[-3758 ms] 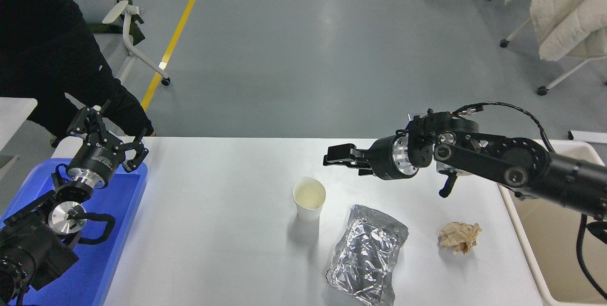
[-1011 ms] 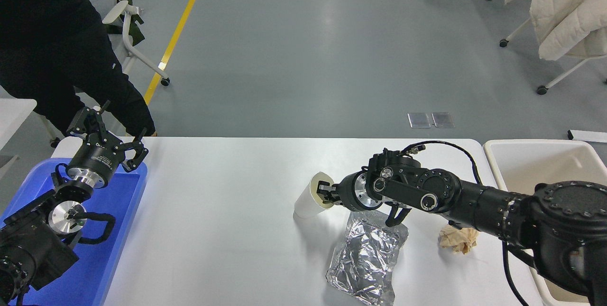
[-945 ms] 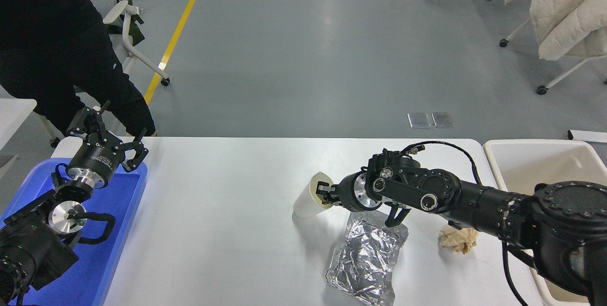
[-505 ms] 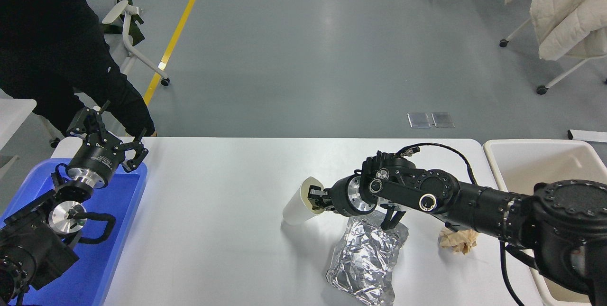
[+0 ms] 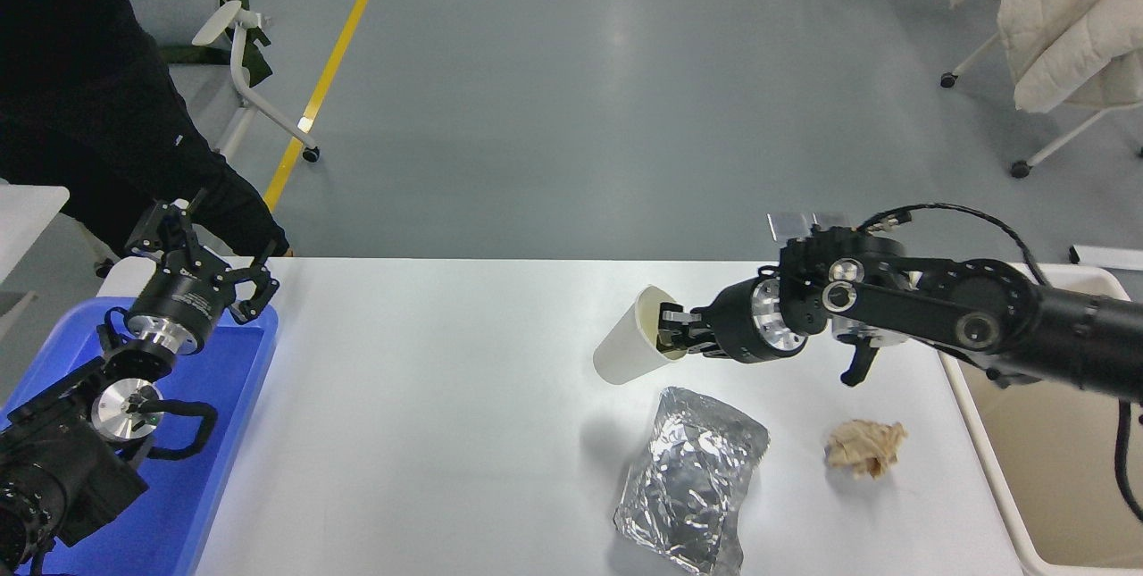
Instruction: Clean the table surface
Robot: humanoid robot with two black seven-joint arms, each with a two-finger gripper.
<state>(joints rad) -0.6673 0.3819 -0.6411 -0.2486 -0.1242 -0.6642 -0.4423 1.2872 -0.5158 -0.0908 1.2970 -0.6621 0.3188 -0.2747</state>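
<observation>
bench [image 5: 429,433], a wide matte white top with rounded corners, spans the lower half of the view and carries no print that can be read. on its right half lie a crinkled silver foil pouch [image 5: 689,480] and, a little apart to its right, a crumpled ball of tan paper [image 5: 864,446]. above the pouch a white paper cup [image 5: 632,350], smooth and tapered, hangs tilted off the surface, its shadow falling below; the right pincer [image 5: 676,332] holds it by the rim, one finger inside the mouth. a blue plastic tray [image 5: 223,433] sits at the left end, a cream bin [image 5: 1000,478] at the right. the left pincer [image 5: 198,247] is parked over the tray, fingers spread wide. a person in black [image 5: 80,94] stands at the far left.
</observation>
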